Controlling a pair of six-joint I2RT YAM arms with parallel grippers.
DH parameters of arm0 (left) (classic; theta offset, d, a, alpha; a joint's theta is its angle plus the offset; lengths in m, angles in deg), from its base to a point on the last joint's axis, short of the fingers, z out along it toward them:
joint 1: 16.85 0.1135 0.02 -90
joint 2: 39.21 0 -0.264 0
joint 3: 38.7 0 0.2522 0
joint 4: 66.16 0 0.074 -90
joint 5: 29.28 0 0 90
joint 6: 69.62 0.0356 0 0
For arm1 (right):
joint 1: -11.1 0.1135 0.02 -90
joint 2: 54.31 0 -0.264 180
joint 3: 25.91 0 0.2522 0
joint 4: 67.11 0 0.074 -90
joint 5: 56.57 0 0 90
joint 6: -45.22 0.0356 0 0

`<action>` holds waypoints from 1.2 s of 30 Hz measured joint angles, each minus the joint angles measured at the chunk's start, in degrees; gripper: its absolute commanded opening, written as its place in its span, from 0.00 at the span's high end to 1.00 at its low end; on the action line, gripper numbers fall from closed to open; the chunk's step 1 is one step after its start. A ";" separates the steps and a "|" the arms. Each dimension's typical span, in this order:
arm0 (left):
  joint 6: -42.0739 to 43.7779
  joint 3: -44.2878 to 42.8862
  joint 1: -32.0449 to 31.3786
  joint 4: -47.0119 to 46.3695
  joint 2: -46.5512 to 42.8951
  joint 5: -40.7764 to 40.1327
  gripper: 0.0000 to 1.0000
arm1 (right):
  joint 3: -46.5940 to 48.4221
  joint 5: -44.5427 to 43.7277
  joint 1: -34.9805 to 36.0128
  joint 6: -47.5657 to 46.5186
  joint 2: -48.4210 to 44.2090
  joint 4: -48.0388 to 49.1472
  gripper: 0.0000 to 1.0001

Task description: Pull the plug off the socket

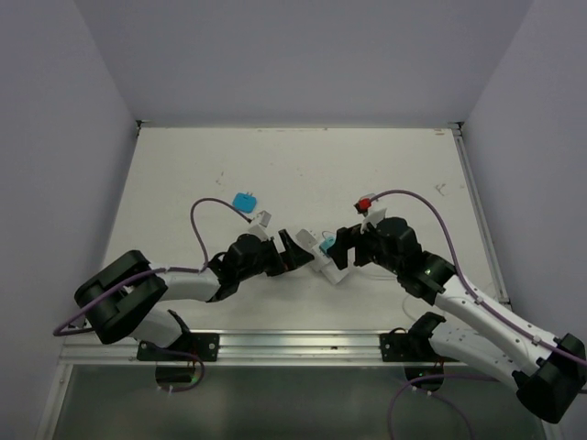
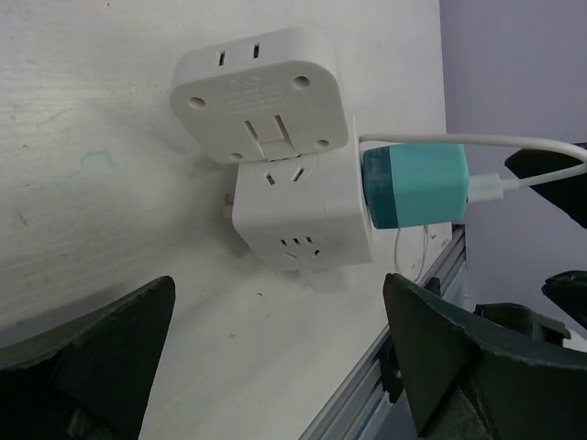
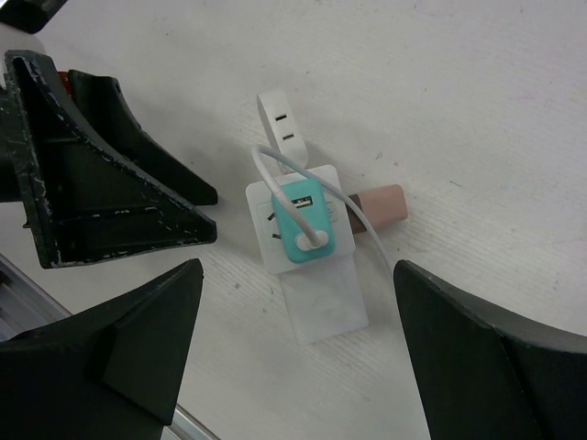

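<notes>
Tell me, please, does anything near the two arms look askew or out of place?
Yes. A flat white adapter leans tilted against the socket, not square with it. The teal plug sits in the socket's side.

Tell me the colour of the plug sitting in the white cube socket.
Teal, the small boxy plastic plug; shows best in the left wrist view.

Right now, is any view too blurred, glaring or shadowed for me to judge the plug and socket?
Top external: even, soft light, no glare, but the socket and teal plug are tiny. Left wrist: both are sharp, with a faint shadow under the socket; the dark left fingers look slightly soft. Right wrist: the plug is crisp; the right fingers are soft, nearly featureless black.
</notes>
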 measured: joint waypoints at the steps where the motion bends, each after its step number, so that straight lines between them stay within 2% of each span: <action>1: -0.50 -0.04 -0.37 -1.27 1.01 -0.52 0.01 | -0.11 0.00 0.00 0.07 -0.35 0.00 0.11; 10: -2.86 -2.64 -2.86 -8.37 7.39 -3.93 0.03 | -0.57 0.00 0.00 0.17 -1.05 -0.02 0.10; 20: -5.33 -4.59 -5.31 -8.61 9.22 -10.08 0.05 | -1.44 0.00 0.00 0.35 -1.03 0.28 0.10; 36: -8.00 -4.63 -7.48 -10.43 12.33 -13.05 0.16 | -2.21 0.00 0.00 0.42 -1.03 0.44 0.09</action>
